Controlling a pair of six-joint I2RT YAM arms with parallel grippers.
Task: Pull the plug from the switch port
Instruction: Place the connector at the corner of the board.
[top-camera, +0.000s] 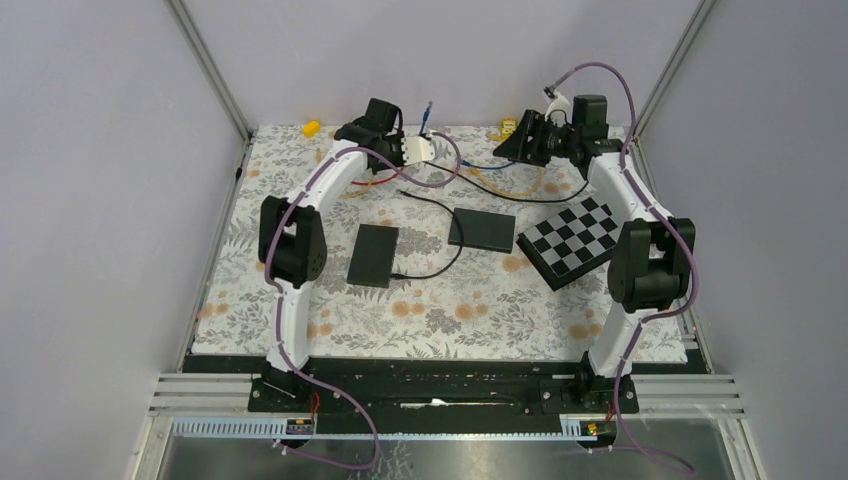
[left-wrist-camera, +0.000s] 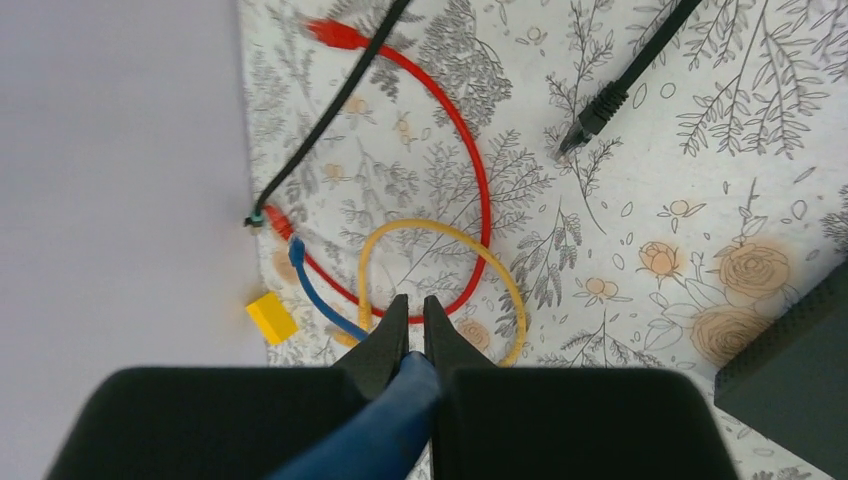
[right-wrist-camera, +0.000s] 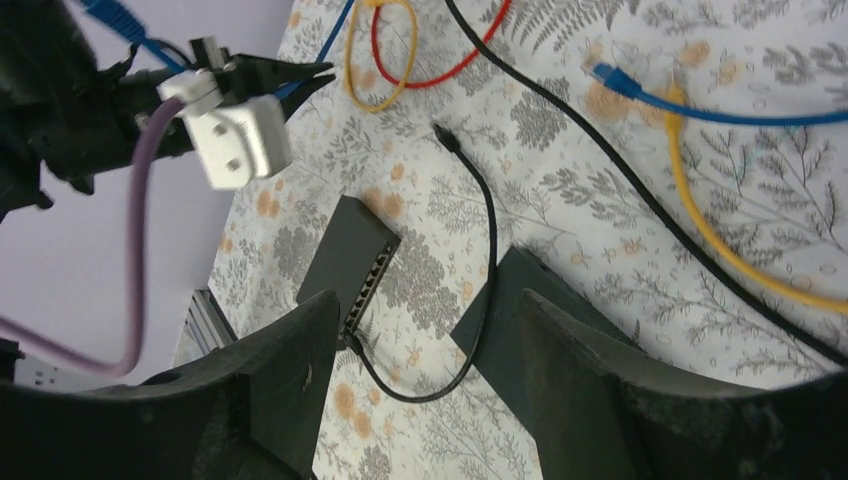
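Note:
A black switch (top-camera: 372, 255) lies on the floral mat, with a black cable's plug (top-camera: 396, 275) in a port at its near right corner. In the right wrist view the switch (right-wrist-camera: 345, 250) shows its port row, and the plug (right-wrist-camera: 352, 338) sits at the row's lower end. My right gripper (right-wrist-camera: 425, 320) hangs open high above the mat, nothing between its fingers; it is at the back right (top-camera: 520, 138). My left gripper (left-wrist-camera: 416, 305) is shut on a blue cable (left-wrist-camera: 400, 400) at the back (top-camera: 412, 142), and the cable's blue plug (top-camera: 428, 108) sticks up.
A second flat black box (top-camera: 482, 229) and a tilted checkerboard (top-camera: 570, 240) lie right of the switch. Red (left-wrist-camera: 470, 150), yellow (left-wrist-camera: 440, 232), blue and black (left-wrist-camera: 600, 105) cables sprawl over the back of the mat. A yellow block (left-wrist-camera: 272, 317) sits by the back wall.

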